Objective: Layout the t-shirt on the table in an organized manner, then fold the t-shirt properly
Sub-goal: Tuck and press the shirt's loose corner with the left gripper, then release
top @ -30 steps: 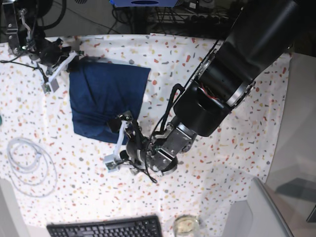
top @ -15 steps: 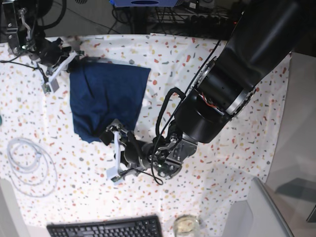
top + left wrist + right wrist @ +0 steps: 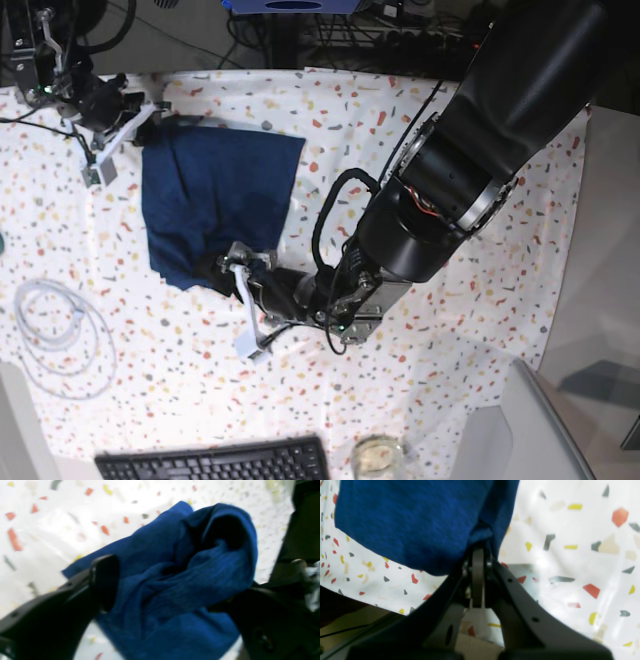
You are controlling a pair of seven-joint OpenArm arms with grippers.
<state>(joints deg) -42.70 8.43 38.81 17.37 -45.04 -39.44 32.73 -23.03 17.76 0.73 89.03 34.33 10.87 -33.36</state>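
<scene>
Left gripper [image 3: 172, 580]: jaws spread wide, straddling a bunched lower corner of the t-shirt [image 3: 190, 575], one dark finger [image 3: 103, 580] on the near side of the fabric and the other at the far side, against the cloth's edge. Not pinched: a visible gap between that finger pad and the crumpled folds. Beneath and beyond, the speckled white cloth of the table [image 3: 45, 525]. Seen from the base view, this gripper [image 3: 245, 300] at the shirt's lower edge, its white-trimmed finger [image 3: 243, 312] pointing out onto bare tablecloth, the bulky black arm [image 3: 470, 160] rising behind and to its side.

Right gripper [image 3: 477, 555]: clamped tight on a thin fold of the t-shirt [image 3: 415, 517], jaws pressed together with the fabric gathered to a tuck right at the tips. Blue cloth spreading away ahead of the tips; speckled table [image 3: 582, 555] to either side and below. From the base view, that gripper [image 3: 150, 112] at the shirt's upper corner, opposite the left one.

Between the two grippers, the t-shirt [image 3: 215, 195] lying as a roughly rectangular folded dark-blue patch on the table [image 3: 450, 330], flat in the middle, rumpled toward the left gripper's corner.

Farther out from the left gripper: a coil of white cable [image 3: 60, 335] on the cloth, a black keyboard [image 3: 215, 462] at the table's near edge, a small round glass dish [image 3: 377, 455] just beside it.
</scene>
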